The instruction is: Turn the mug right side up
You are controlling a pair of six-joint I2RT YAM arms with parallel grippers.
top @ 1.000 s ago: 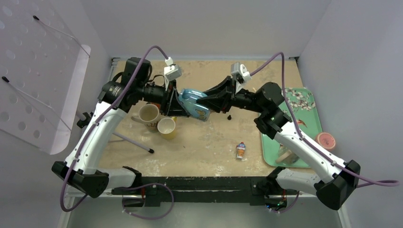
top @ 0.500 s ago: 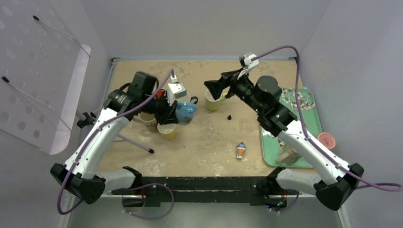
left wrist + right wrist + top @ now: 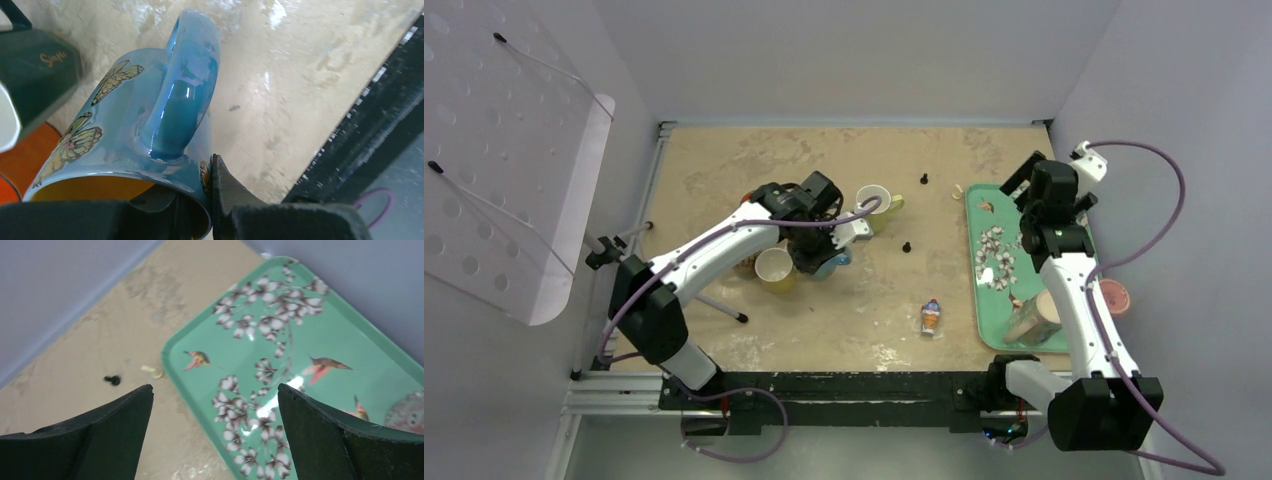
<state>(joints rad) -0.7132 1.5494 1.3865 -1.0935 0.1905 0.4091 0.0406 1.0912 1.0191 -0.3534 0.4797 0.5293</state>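
Robot lab: walled tabletop (image 3: pixel 864 300), perforated panel (image 3: pixel 494 180).

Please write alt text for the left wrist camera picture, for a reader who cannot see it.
The left gripper pinches the rim of a glossy blue ceramic mug with yellow butterflies, its handle facing the camera. Beneath lies a beige mottled table.

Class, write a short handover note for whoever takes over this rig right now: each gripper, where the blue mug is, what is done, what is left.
Left gripper: shut on the mug's rim, one finger inside, one outside.
Right gripper: open, empty, over the tray's far end.
Mug: tilted, mouth toward the gripper, base toward the table, beside the yellow cup.
Done: mug gripped, mouth mostly upward.
Left: probably stand it on its base and release; whether it touches the table cannot be told.
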